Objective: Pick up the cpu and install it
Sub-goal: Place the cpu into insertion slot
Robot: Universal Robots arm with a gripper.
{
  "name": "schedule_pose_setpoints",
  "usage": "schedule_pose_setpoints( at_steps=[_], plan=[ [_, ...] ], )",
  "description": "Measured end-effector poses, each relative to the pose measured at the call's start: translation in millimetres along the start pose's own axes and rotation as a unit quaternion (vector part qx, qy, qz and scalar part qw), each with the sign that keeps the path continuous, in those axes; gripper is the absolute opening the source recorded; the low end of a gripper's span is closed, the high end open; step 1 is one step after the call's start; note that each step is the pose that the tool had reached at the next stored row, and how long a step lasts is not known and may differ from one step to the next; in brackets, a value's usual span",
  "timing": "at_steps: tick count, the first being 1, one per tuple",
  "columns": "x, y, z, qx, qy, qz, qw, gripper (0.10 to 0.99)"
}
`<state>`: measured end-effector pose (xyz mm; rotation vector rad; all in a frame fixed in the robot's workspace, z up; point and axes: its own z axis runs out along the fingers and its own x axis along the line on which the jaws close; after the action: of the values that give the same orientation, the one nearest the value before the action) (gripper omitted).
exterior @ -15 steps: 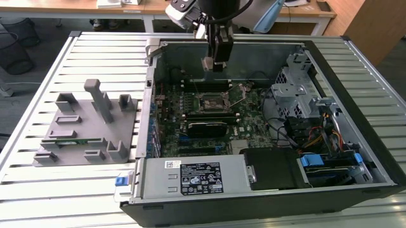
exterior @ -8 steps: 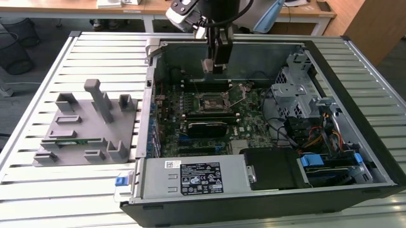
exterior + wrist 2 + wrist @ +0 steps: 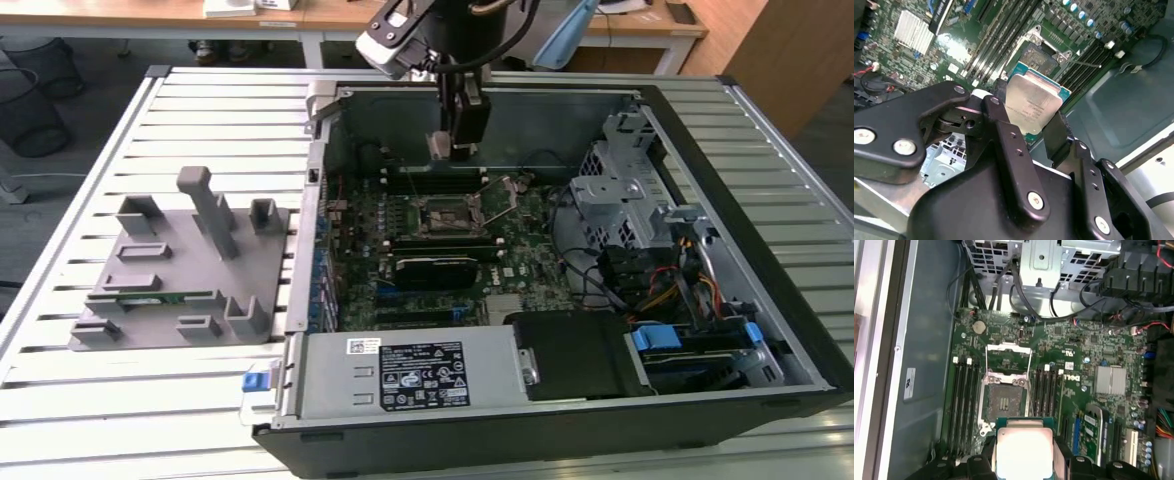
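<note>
The cpu (image 3: 1033,107) is gripped by two opposite edges between the black fingers (image 3: 1004,135) of the gripper (image 3: 1029,114), which is closed only as far as the chip's width. The chip's silvery top is turned towards both wrist views. In the exterior view the gripper is seen lowered into the open computer case (image 3: 747,330), above the green motherboard (image 3: 358,250). The cpu is held clear of the board, near the open socket (image 3: 1004,400) and not seated in it.
</note>
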<state>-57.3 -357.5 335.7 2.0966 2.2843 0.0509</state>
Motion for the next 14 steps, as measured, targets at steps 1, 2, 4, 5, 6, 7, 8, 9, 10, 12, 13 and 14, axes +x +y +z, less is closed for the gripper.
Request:
schedule_pose_setpoints(
  at_steps=[1, 2, 4, 5, 6, 7, 8, 9, 10, 12, 13, 14],
  plan=[
    [1.4, 1.4, 1.9, 0.0001, 0.0000, 0.000, 1.0000, 0.537],
    [2.4, 2.4, 3.8, 0.0000, 0.0000, 0.000, 1.0000, 0.537],
    [5.3, 3.1, 7.5, 0.0001, 0.0000, 0.000, 1.0000, 0.537],
    [6.3, 3.1, 9.3, 0.0001, -0.0001, 0.001, 1.0000, 0.537],
    [7.4, 3.2, 11.2, 0.0000, -0.0001, 0.002, 1.0000, 0.537],
    [8.6, 3.3, 12.9, 0.0001, -0.0001, 0.002, 1.0000, 0.537],
    [10.0, 3.7, 14.7, 0.0001, -0.0002, 0.003, 1.0000, 0.537],
    [11.7, 4.1, 16.5, 0.0001, -0.0002, 0.003, 1.0000, 0.537],
    [13.5, 4.5, 18.4, 0.0001, -0.0001, 0.003, 1.0000, 0.537],
    [16.3, 4.9, 22.1, 0.0001, -0.0002, 0.003, 1.0000, 0.537],
    [17.5, 5.0, 23.8, 0.0001, -0.0002, 0.003, 1.0000, 0.537],
    [18.5, 5.0, 25.7, 0.0001, -0.0002, 0.004, 1.0000, 0.537]
  ],
)
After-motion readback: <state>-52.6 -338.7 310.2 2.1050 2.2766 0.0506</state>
